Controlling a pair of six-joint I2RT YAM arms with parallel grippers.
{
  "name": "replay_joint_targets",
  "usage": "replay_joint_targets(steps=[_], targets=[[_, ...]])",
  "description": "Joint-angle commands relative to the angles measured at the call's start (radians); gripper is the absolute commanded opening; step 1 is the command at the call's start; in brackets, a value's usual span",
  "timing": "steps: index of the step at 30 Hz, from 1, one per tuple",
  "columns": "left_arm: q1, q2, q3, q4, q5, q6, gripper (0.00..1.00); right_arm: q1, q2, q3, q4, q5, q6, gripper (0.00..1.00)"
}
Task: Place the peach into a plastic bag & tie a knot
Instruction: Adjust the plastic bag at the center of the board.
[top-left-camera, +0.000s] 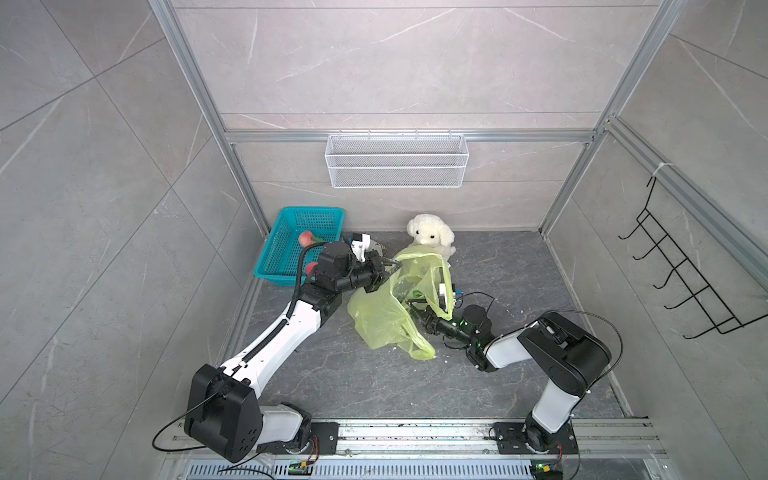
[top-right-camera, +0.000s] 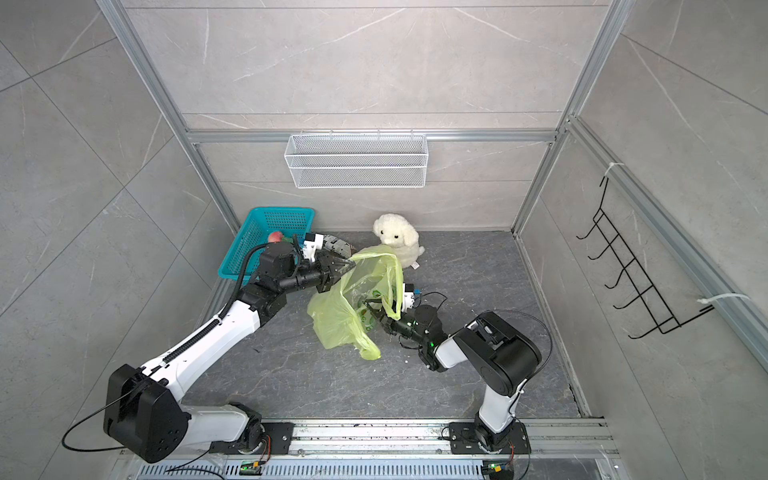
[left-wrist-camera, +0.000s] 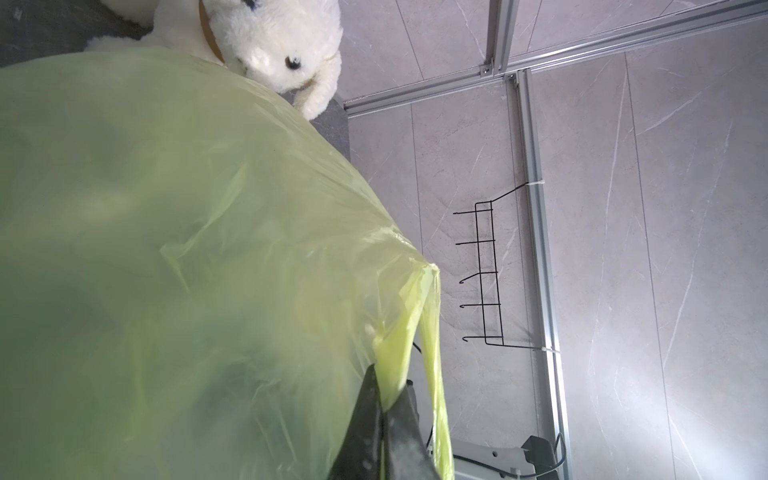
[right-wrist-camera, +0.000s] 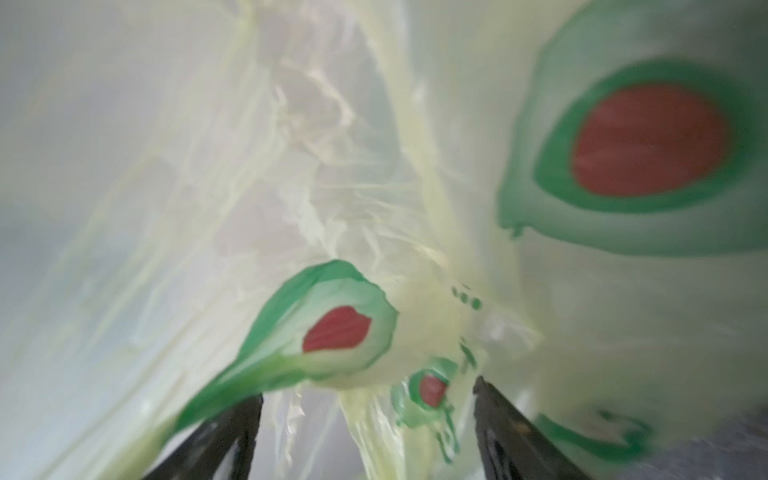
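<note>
The yellow-green plastic bag (top-left-camera: 382, 316) (top-right-camera: 336, 320) lies crumpled mid-floor, its mouth lifted. My left gripper (top-left-camera: 397, 264) (left-wrist-camera: 386, 386) is shut on a strip of the bag's rim and holds it up. My right gripper (top-left-camera: 410, 305) (right-wrist-camera: 368, 395) is open, its fingers spread inside the bag's mouth, with avocado-printed film (right-wrist-camera: 582, 311) draped between and around them. A peach (top-left-camera: 306, 238) (top-right-camera: 274, 237) lies in the blue basket (top-left-camera: 278, 257), and a second reddish fruit (top-left-camera: 311, 268) peeks out beside my left arm. No knot shows in any view.
A white plush dog (top-left-camera: 430, 235) (left-wrist-camera: 282, 37) sits against the back wall, touching the bag's far edge. A white wire basket (top-left-camera: 397, 160) hangs on the back wall. A black hook rack (top-left-camera: 681, 282) hangs on the right wall.
</note>
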Motion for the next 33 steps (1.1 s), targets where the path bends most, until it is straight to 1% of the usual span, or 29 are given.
replay_joint_targets(steps=[1,3,4,6,8,9,10,12,14,15,17,18,19,21,23,24,25,27,28,30,31,33], targets=[[0.005,0.013,-0.017,0.118,0.072,-0.073,0.0,0.018,-0.069,0.096,-0.261,0.026,-0.131,0.81],[0.001,0.009,-0.008,0.109,0.073,-0.071,0.0,0.033,-0.103,0.131,-0.382,0.061,-0.198,0.79],[0.001,0.005,-0.005,0.101,0.074,-0.065,0.0,0.035,-0.119,0.163,-0.49,0.071,-0.221,0.71],[0.002,-0.006,0.001,0.068,0.065,-0.043,0.0,0.033,-0.135,0.216,-0.661,0.097,-0.254,0.41],[0.009,-0.017,0.016,0.006,0.055,-0.007,0.0,0.029,-0.159,0.214,-0.716,0.136,-0.26,0.17],[0.017,-0.019,0.023,-0.021,0.058,0.007,0.0,0.02,-0.175,0.215,-0.767,0.154,-0.286,0.05],[0.028,-0.021,0.037,-0.067,0.06,0.035,0.0,0.011,-0.196,0.216,-0.814,0.168,-0.302,0.0],[0.071,-0.024,0.068,-0.202,0.037,0.121,0.0,-0.015,-0.232,0.211,-0.864,0.149,-0.313,0.0],[0.124,-0.016,0.103,-0.359,0.0,0.238,0.0,-0.039,-0.253,0.221,-0.914,0.074,-0.337,0.0],[0.16,0.0,0.129,-0.45,-0.022,0.306,0.0,-0.047,-0.27,0.229,-0.963,0.057,-0.366,0.0],[0.2,0.023,0.173,-0.58,-0.088,0.428,0.0,-0.049,-0.304,0.286,-1.158,0.063,-0.463,0.0],[0.204,0.028,0.194,-0.644,-0.154,0.485,0.0,-0.048,-0.311,0.324,-1.261,0.048,-0.516,0.0],[0.204,0.03,0.202,-0.67,-0.193,0.517,0.0,-0.049,-0.313,0.349,-1.324,0.034,-0.546,0.0],[0.205,0.033,0.209,-0.689,-0.228,0.559,0.18,-0.043,-0.319,0.393,-1.427,0.003,-0.604,0.0],[0.204,0.04,0.243,-0.739,-0.299,0.611,0.23,-0.031,-0.324,0.446,-1.543,0.032,-0.654,0.0],[0.205,0.039,0.257,-0.756,-0.344,0.617,0.32,-0.027,-0.328,0.466,-1.582,0.044,-0.674,0.0],[0.209,0.039,0.275,-0.777,-0.389,0.619,0.44,-0.024,-0.334,0.482,-1.615,0.044,-0.685,0.0],[0.212,0.039,0.324,-0.815,-0.439,0.624,0.66,-0.024,-0.334,0.514,-1.659,0.04,-0.691,0.0],[0.213,0.04,0.352,-0.827,-0.443,0.621,0.75,-0.022,-0.333,0.527,-1.676,0.042,-0.689,0.0],[0.217,0.042,0.411,-0.856,-0.439,0.61,0.87,-0.022,-0.325,0.555,-1.704,0.05,-0.693,0.0],[0.222,0.043,0.442,-0.875,-0.446,0.608,0.91,-0.023,-0.324,0.563,-1.711,0.055,-0.695,0.0],[0.233,0.047,0.511,-0.925,-0.499,0.608,0.99,-0.022,-0.312,0.582,-1.726,0.07,-0.702,0.0]])
